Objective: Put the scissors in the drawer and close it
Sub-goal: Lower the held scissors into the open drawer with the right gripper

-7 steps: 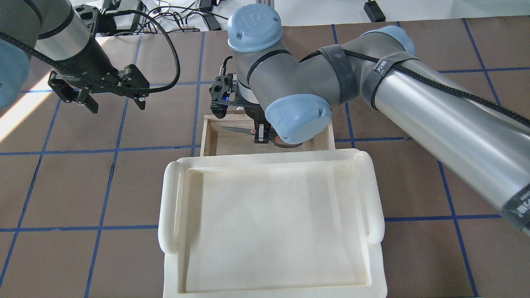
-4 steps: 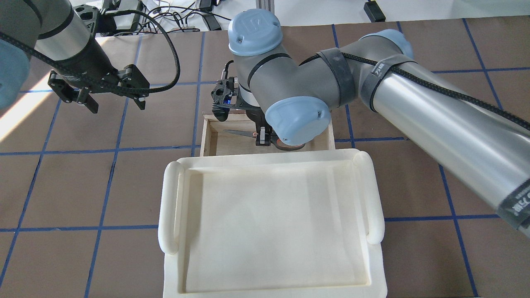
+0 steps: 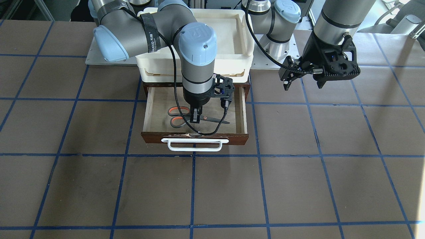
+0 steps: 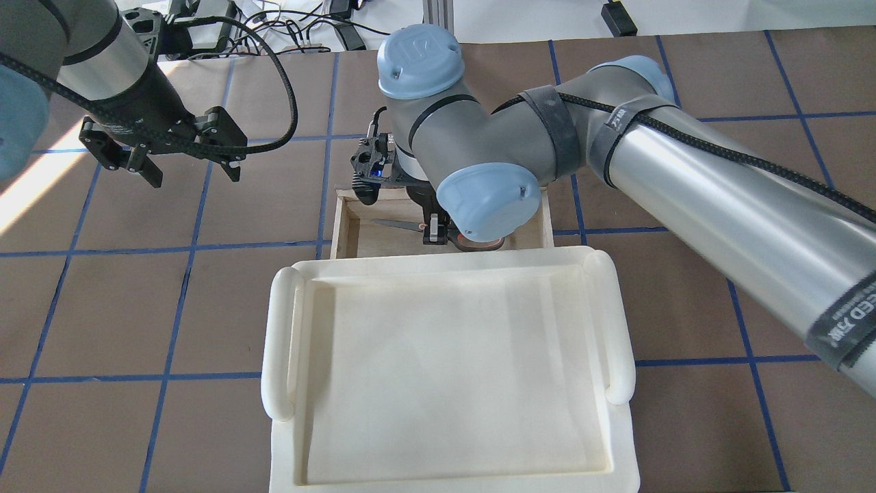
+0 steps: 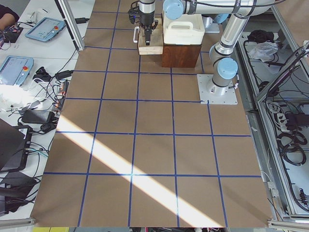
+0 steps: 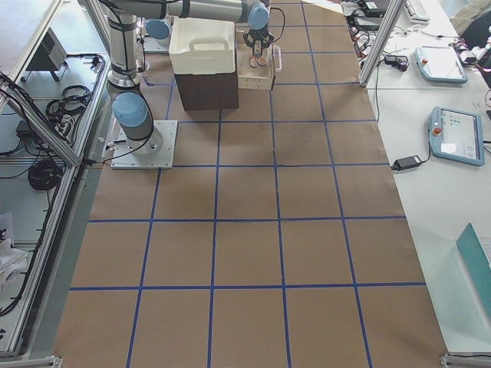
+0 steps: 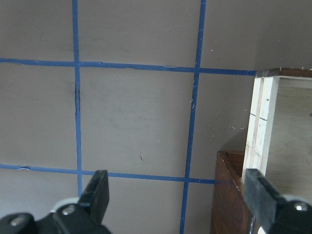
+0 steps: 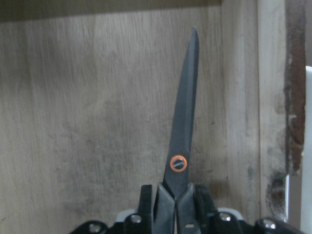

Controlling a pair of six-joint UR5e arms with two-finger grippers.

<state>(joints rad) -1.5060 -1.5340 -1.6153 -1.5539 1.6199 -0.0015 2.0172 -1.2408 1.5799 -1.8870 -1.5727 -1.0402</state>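
Note:
The scissors (image 3: 181, 116) have orange and grey loop handles and dark blades. They lie low inside the open brown drawer (image 3: 151, 109), which has a white bar handle (image 3: 194, 146). My right gripper (image 3: 196, 118) reaches down into the drawer and is shut on the scissors just behind the pivot. The right wrist view shows the blades (image 8: 185, 122) pointing away over the pale drawer floor (image 8: 73, 122). From overhead the blades (image 4: 393, 222) stick out left of the right gripper (image 4: 434, 236). My left gripper (image 4: 191, 174) is open and empty above the table, left of the drawer (image 4: 342, 226).
A cream-white tray (image 4: 277, 342) sits on top of the brown cabinet (image 6: 207, 90), above the drawer. The left wrist view shows the drawer's side wall (image 7: 261, 126) and the cabinet corner (image 7: 229, 195) to the gripper's right. Brown table paper with blue grid lines surrounds them.
My right gripper has sunk slightly lower into the drawer with the scissors in it. The left arm has not moved.

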